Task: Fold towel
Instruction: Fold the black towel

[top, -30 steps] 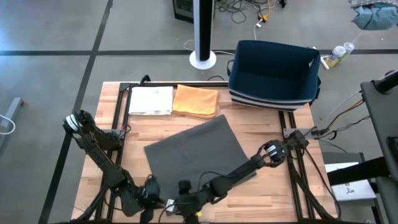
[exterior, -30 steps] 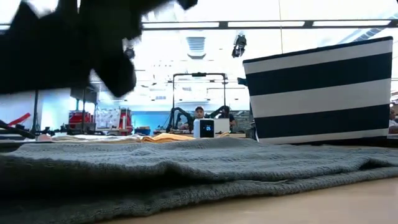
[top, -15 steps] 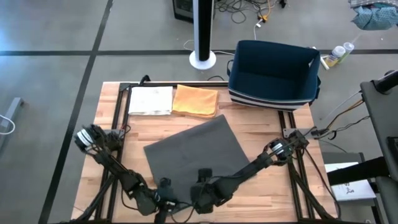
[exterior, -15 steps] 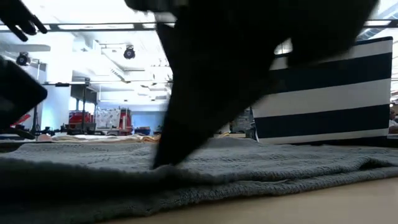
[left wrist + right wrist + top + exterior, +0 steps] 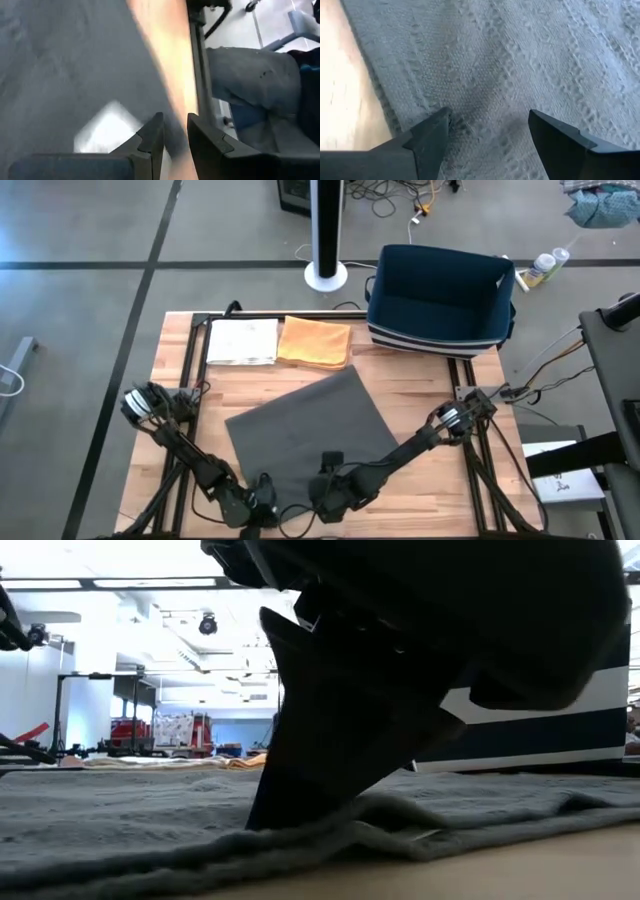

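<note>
Both grippers sat at the near edge of the bench when I looked. On my right gripper (image 5: 487, 135) the fingers stood wide apart, tips pressed down onto the grey towel (image 5: 305, 432) close to its near hem. My left gripper (image 5: 174, 135) showed only a narrow slit between its fingers; it hung over the towel's near corner, and I could not tell whether any cloth was caught in it.

One grey towel lay spread flat across the middle of the bench (image 5: 430, 395), turned at an angle to the bench edges, its near hem reaching the near edge. Up close its weave showed raised ribs and a knitted pattern. From table height the near hem was bunched into a low ridge under the right gripper's fingers (image 5: 300, 770).

Along the far edge I counted two folded cloths touching side by side: one white cloth (image 5: 243, 341) near the far left corner and one orange cloth (image 5: 315, 342) next to it. One basket (image 5: 440, 295) with dark blue and white stripes stood at the far right corner. Two arms were in play, one on each side.
</note>
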Controlling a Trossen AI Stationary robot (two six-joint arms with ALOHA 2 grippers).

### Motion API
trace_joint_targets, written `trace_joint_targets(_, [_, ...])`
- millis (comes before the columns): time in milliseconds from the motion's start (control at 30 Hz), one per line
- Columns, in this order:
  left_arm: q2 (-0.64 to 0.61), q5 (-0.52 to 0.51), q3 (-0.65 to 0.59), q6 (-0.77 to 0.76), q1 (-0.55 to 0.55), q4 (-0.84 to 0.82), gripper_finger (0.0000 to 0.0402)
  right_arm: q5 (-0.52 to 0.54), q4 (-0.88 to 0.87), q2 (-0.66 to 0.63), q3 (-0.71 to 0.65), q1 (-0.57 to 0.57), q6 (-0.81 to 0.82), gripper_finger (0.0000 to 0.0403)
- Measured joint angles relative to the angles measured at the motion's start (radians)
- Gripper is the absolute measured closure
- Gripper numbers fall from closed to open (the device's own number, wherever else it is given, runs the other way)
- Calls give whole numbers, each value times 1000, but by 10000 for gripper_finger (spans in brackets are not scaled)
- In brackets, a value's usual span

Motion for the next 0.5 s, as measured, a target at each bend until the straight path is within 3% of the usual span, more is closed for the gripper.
trace_joint_targets(133, [-92, -2, 2, -11, -9, -91, 325, 65, -38, -62, -9, 26, -20, 143])
trace_joint_targets(233, [-123, -66, 0, -12, -15, -154, 325, 86, -85, -127, -28, 46, 3, 144])
trace_joint_targets(367, [-117, -204, 1, 36, -8, -122, 325, 92, -111, -162, -105, 64, 66, 140])
trace_joint_targets(500, [-55, -239, 1, 100, 24, -21, 325, 91, -109, -211, -217, 68, 181, 133])
